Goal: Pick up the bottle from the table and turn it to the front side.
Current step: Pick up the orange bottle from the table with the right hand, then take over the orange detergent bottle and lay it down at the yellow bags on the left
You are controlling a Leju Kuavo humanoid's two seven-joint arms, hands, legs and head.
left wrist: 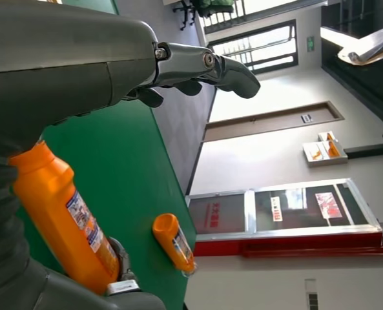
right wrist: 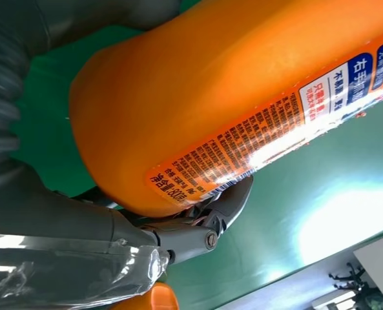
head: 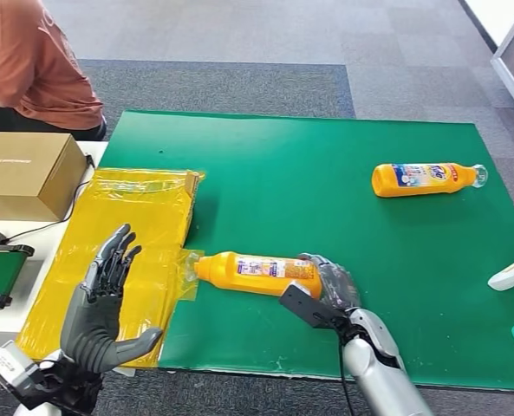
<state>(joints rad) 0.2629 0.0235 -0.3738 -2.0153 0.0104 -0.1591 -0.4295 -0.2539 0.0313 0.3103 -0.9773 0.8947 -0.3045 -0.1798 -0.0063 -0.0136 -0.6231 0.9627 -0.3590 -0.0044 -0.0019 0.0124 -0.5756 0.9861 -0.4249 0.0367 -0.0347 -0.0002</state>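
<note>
Head view: right hand (head: 329, 282) is gripping base of orange plastic bottle (head: 260, 272), lying sideways on green mat (head: 319, 182) | lift possibly starting, turning is pending | left hand (head: 107, 299) is hovering, fingers spread, empty.

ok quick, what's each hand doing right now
Left hand: open, fingers spread, holding nothing.
Right hand: gripping the base end of the nearer orange bottle.
</note>
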